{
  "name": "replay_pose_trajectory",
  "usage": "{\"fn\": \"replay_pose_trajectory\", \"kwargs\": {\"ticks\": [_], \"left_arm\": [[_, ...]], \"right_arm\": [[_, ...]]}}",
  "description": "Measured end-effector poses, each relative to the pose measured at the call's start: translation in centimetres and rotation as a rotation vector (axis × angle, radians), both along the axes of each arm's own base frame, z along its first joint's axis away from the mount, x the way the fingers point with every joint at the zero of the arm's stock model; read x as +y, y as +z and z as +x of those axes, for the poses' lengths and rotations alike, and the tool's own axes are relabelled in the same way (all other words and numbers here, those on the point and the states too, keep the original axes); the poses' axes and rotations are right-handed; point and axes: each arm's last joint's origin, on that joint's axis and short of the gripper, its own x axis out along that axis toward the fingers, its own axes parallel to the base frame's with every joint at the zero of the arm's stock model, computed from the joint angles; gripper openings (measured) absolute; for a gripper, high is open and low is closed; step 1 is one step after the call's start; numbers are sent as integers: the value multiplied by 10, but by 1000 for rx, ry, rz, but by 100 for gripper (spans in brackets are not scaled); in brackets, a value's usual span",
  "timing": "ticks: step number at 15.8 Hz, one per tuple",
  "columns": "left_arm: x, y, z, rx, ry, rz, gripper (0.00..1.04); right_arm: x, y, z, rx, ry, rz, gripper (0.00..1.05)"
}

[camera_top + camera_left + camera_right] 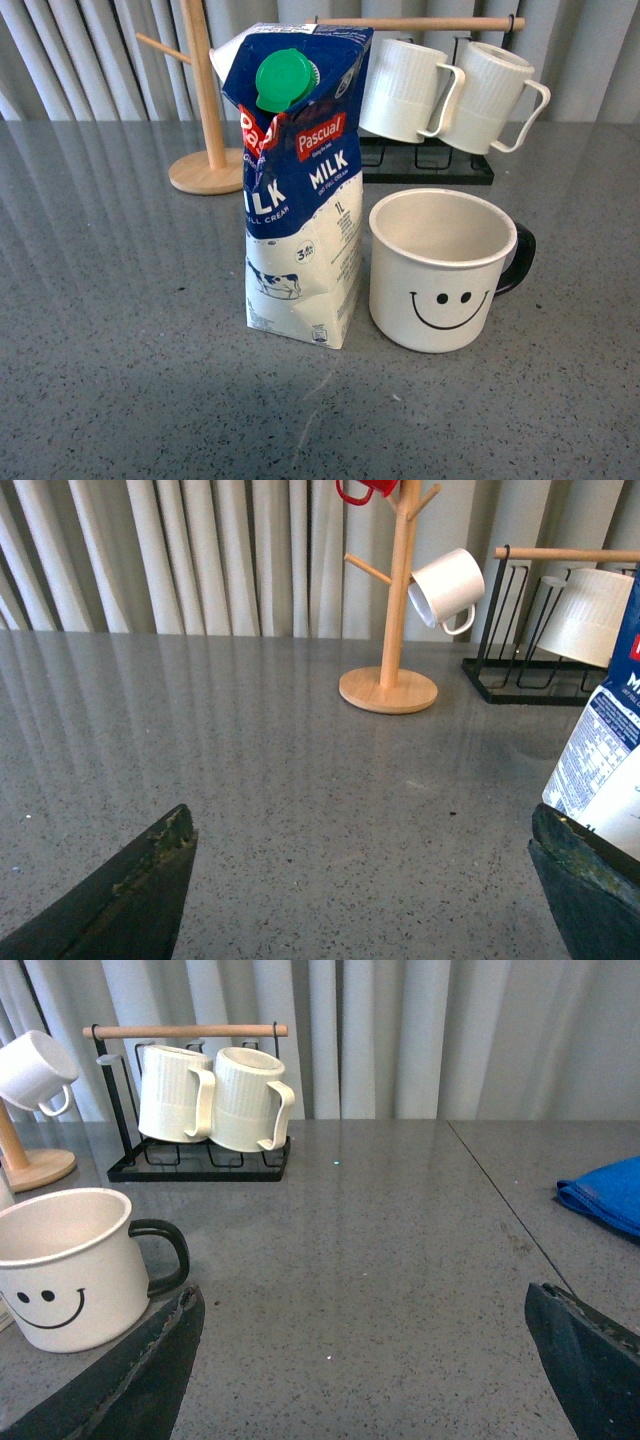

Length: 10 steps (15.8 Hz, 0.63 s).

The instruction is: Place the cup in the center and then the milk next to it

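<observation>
The cup (444, 270), a wide white mug with a black smiley face and black handle, stands upright on the grey table in the front view. It also shows in the right wrist view (65, 1268). The milk (300, 185), a blue and white Pascual carton with a green cap, stands upright just left of the cup, a small gap between them. Its edge shows in the left wrist view (605, 770). My left gripper (365, 865) is open and empty, next to the carton. My right gripper (365, 1345) is open and empty, beside the cup's handle. Neither arm shows in the front view.
A wooden mug tree (205, 100) stands behind the milk, with a small white cup (448, 590) hanging on it. A black rack (430, 165) holds two ribbed cream mugs (450, 92). A blue cloth (608, 1195) lies on the table beyond the right gripper.
</observation>
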Motion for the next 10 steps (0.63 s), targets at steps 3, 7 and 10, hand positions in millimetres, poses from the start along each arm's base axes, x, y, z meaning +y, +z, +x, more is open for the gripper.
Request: {"fn": "replay_pose_trajectory", "kwargs": {"ticks": [3,7,10], "left_arm": [[0,0,0,0,0,1,98],[0,0,0,0,0,1,98],[0,0,0,0,0,1,98]], "right_arm": [[0,0,0,0,0,0,98],[0,0,0,0,0,0,98],[0,0,0,0,0,0,98]]}}
